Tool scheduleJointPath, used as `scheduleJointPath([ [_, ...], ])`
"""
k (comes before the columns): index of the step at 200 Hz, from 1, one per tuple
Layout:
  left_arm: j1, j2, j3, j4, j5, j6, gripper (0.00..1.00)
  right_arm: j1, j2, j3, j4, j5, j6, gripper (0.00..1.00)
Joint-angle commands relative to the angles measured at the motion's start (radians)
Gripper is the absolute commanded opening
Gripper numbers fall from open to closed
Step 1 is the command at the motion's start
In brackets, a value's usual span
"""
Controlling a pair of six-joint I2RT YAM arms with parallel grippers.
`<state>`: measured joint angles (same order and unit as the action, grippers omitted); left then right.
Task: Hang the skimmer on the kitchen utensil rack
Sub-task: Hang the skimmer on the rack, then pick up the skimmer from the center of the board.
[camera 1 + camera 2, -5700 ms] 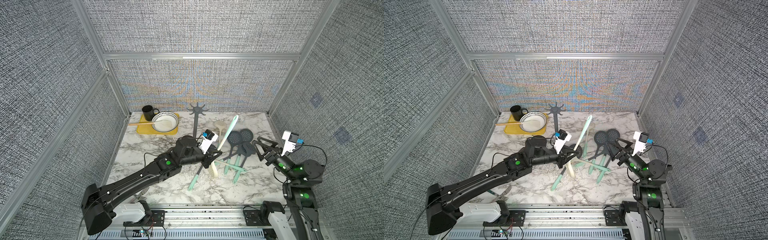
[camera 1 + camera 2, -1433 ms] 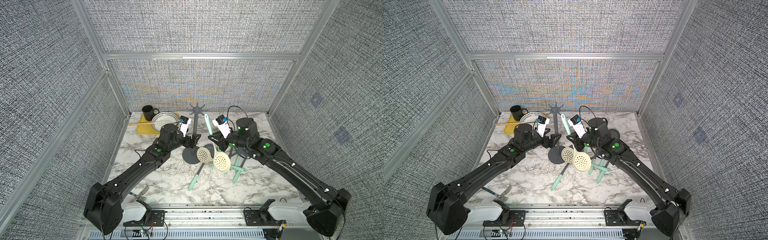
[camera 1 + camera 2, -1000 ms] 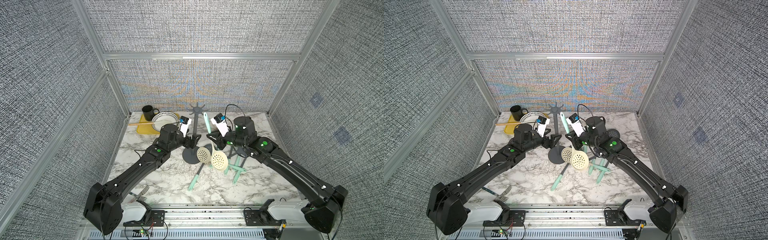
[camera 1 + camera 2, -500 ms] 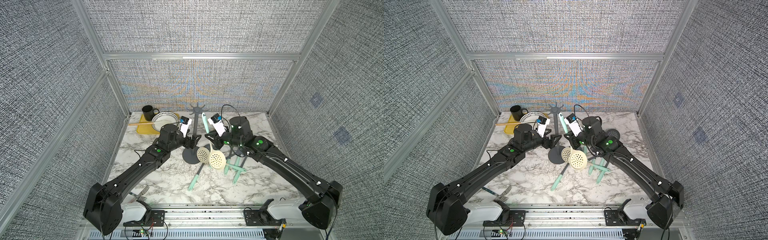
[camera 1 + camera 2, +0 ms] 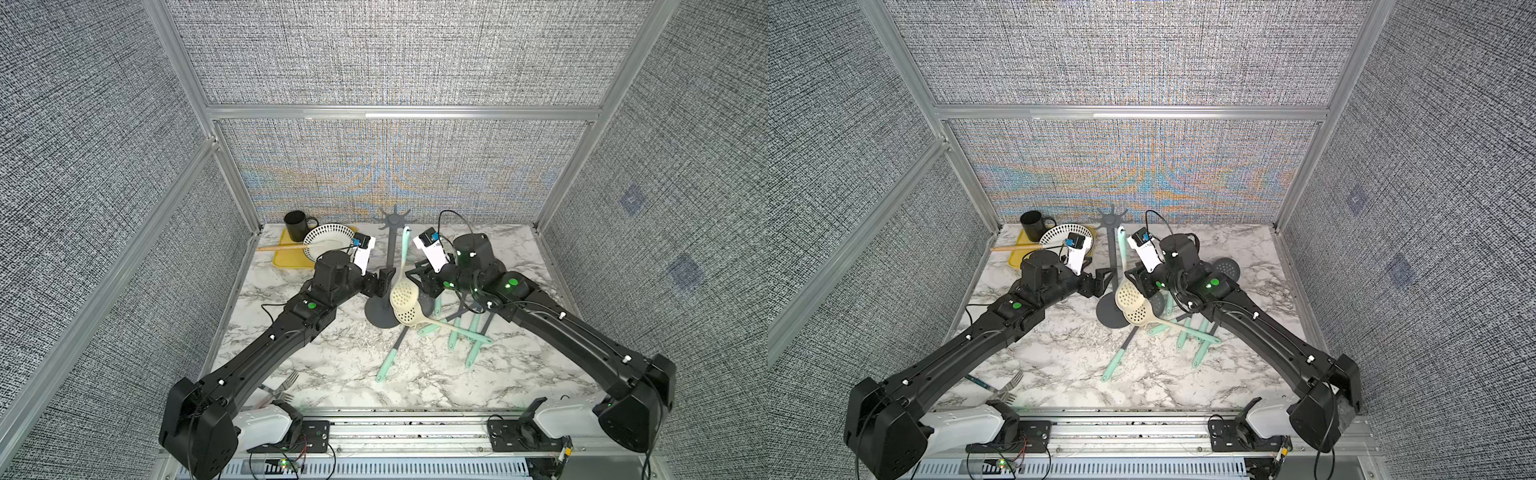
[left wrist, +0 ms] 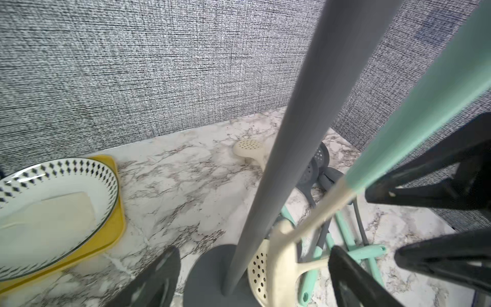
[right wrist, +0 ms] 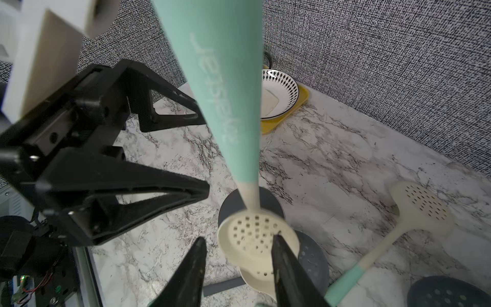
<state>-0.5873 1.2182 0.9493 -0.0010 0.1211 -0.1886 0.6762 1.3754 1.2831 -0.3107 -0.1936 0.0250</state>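
Right beside the rack (image 5: 394, 216), spare utensils (image 5: 409, 318) lie heaped.

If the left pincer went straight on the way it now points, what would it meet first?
The kitchen utensil rack: its pole stands dead ahead, between the open jaws of the left pincer. The skimmer slants just beside that pole. How near either is, the pictures do not settle.

Mint-handled cream skimmer (image 5: 404, 293) stands head-down just beside upright dark grey rack (image 5: 390, 253); handle-tip at its hooks.
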Motion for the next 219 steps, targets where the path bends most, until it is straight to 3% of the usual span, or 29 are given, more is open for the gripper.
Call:
scheduleJointPath([
  [1, 0.000, -0.037, -0.020, -0.030, -0.111, -0.010, 0.89, 0.002, 0.003, -0.004, 0.041, -0.009, 0.013, 0.47],
  [25, 0.000, -0.084, -0.038, -0.077, -0.168, -0.015, 0.89, 0.001, -0.021, -0.010, 0.048, -0.039, 0.005, 0.48],
  [45, -0.002, -0.126, -0.034, -0.136, -0.134, 0.018, 0.90, 0.002, -0.093, -0.057, 0.077, -0.055, 0.003, 0.51],
  [71, -0.034, -0.182, -0.040, -0.223, -0.136, 0.006, 0.89, -0.001, -0.250, -0.201, 0.138, 0.052, 0.065, 0.51],
  [97, -0.189, -0.210, -0.052, -0.317, -0.269, 0.015, 0.89, -0.001, -0.410, -0.381, 0.170, 0.226, 0.202, 0.51],
  [139, -0.445, -0.163, -0.092, -0.312, -0.353, -0.048, 0.86, -0.044, -0.510, -0.517, -0.055, 0.473, 0.481, 0.51],
  [170, -0.586, -0.037, -0.049, -0.261, -0.384, -0.049, 0.86, -0.227, -0.538, -0.588, -0.158, 0.408, 0.589, 0.51],
  [193, -0.624, 0.086, 0.008, -0.194, -0.329, -0.049, 0.86, -0.406, -0.541, -0.654, -0.159, 0.271, 0.608, 0.52],
  [219, -0.634, 0.229, 0.080, -0.113, -0.241, -0.051, 0.85, -0.536, -0.514, -0.707, -0.127, 0.181, 0.598, 0.52],
])
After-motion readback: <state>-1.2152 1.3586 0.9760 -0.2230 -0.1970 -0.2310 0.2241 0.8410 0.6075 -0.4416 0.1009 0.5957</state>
